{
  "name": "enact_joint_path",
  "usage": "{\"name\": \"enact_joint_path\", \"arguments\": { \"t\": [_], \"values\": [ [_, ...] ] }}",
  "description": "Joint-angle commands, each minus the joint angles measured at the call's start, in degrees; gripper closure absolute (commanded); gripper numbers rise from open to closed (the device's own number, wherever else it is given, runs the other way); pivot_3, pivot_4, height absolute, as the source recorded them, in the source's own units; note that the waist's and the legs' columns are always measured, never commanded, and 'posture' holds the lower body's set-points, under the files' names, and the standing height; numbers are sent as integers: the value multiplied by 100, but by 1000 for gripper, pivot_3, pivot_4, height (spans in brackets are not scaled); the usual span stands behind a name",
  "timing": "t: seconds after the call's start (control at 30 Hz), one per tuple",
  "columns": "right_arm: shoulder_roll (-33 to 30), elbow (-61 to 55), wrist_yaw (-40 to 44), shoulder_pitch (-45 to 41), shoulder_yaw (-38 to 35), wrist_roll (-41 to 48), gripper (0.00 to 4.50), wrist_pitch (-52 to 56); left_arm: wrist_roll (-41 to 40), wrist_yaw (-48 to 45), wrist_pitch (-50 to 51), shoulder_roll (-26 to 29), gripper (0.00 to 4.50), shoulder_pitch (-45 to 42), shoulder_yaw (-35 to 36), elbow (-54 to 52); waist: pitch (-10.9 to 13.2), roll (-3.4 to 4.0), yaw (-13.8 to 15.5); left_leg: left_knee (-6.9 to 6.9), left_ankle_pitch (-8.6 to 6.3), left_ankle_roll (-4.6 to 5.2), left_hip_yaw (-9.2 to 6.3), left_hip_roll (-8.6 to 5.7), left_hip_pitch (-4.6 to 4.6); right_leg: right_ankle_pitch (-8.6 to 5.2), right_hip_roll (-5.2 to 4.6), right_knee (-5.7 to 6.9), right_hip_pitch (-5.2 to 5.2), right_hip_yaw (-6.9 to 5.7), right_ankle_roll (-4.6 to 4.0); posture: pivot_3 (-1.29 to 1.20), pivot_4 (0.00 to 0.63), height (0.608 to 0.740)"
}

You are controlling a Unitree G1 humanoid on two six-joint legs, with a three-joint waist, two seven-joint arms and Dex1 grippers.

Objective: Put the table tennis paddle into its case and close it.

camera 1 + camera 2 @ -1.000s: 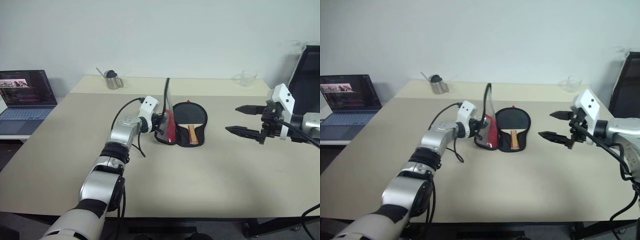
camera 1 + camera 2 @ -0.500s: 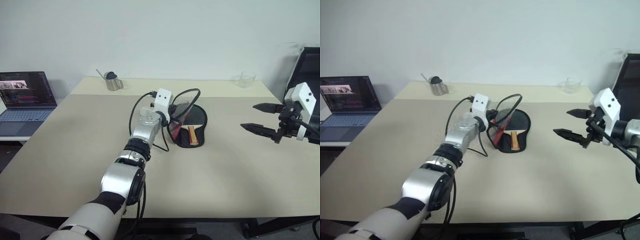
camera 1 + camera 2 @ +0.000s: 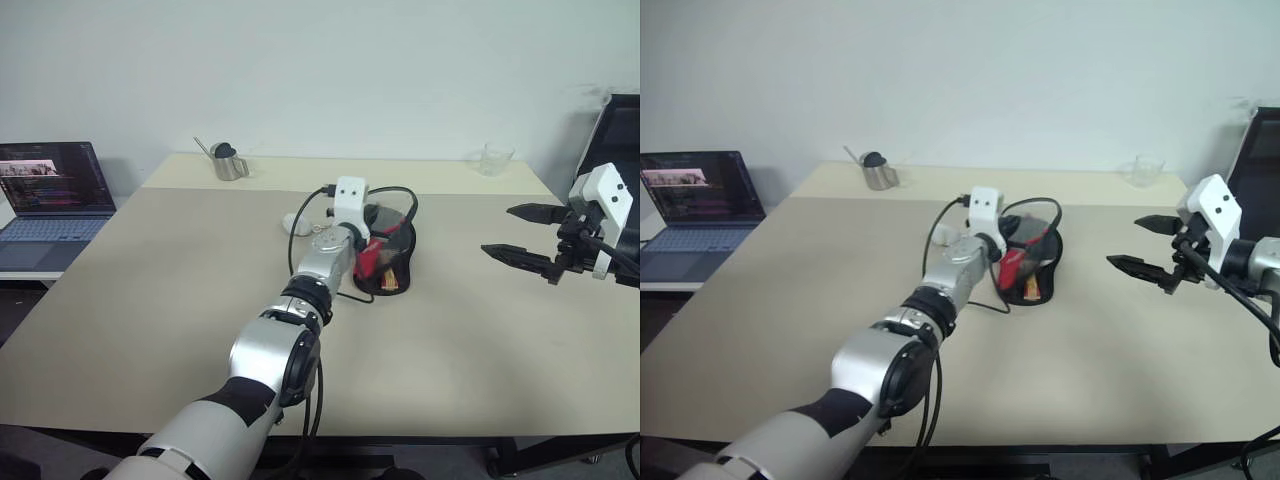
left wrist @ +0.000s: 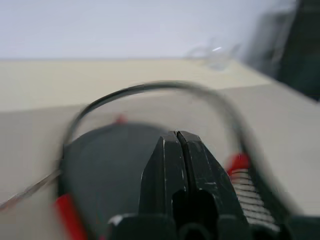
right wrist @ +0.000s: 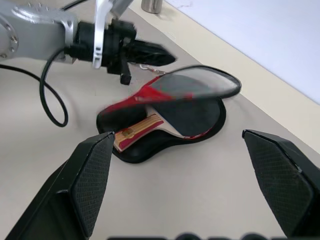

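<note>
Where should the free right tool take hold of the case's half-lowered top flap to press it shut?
Probably the case flap's raised round rim, coming from the right tool's own side: that edge hangs clear above the paddle, while the shut left tool occupies the opposite side.

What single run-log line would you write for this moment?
left gripper: shut, at case flap | table tennis paddle: lying in open case | right gripper: open, apart | case: not yet closed

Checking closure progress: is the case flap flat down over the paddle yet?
No: in the right wrist view the flap is raised above the paddle, whose handle and blade lie exposed in the case.
</note>
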Motion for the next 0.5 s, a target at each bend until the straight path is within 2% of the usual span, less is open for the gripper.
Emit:
{"name": "enact_joint_path", "arguments": {
  "t": [0.03,0.17,0.3,0.43,0.5],
  "values": [
    [7,57,-54,-168,-11,-80,0,-185,-126,-161,-278,-7,4456,-427,136,-19,0,0,-18,0,0,0,1,0,0,0,0,0,-1,0,0,0,150,740],
    [50,165,-80,-263,59,-138,0,-261,-160,-36,-412,81,4456,-605,292,63,0,2,-33,-4,0,0,1,1,4,0,2,0,-1,3,0,0,150,740],
    [84,224,-137,-323,126,-143,0,-188,-189,-687,-466,189,4456,-622,279,-69,1,3,-28,-4,0,-1,0,2,2,0,3,1,-1,-1,0,0,150,740],
    [537,472,-816,-600,381,-352,0,87,-187,-2546,-312,499,4456,-204,-130,-704,1,4,-51,-5,0,-1,7,2,3,0,3,-2,-2,-3,0,0,150,740],
    [1287,804,-1766,-1000,515,-488,0,642,-300,-3698,160,961,4456,439,-459,-1717,-3,11,-166,-6,1,-2,10,6,6,0,4,3,-3,-2,-1,0,150,740]
  ]
}}
